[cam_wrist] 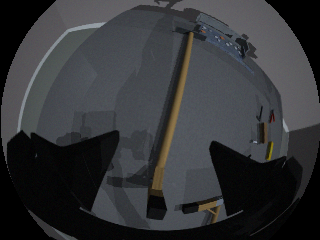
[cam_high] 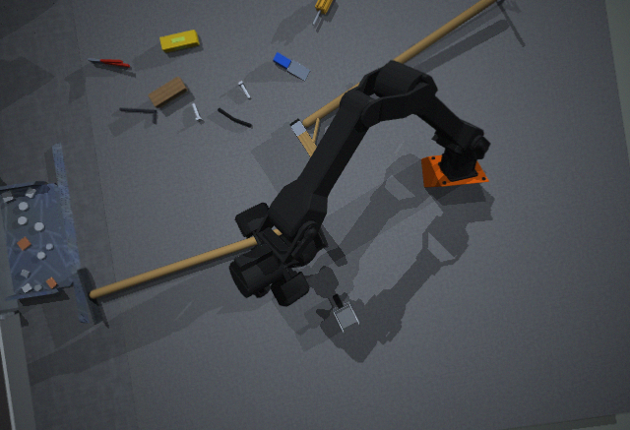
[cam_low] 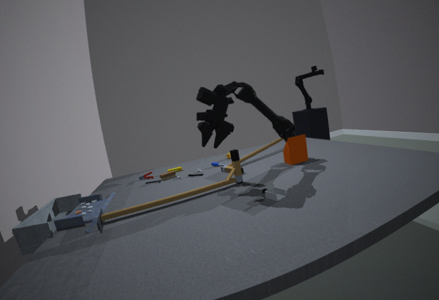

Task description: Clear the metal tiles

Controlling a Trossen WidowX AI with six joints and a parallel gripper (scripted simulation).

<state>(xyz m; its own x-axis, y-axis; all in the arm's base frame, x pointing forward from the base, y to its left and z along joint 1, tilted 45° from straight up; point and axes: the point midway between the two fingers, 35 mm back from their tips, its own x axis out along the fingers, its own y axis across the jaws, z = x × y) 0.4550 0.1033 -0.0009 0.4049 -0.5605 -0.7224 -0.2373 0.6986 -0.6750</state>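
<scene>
Wooden scraper (cam_high: 167,268) lower left: long, stiff, likely end-heavy; grip far from its blade. Claw (cam_low: 212,136) hangs wide, holding nothing.

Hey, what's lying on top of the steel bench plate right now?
The steel bench plate carries scattered metal tiles: pale round ones, grey squares and two orange squares. The scraper blade stands at its edge. The top view crops its left side.

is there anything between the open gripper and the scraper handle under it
Nothing. In the exterior view the open gripper hangs in air above the long scraper, and the wrist view shows only its wooden handle lying on the table below.
</scene>
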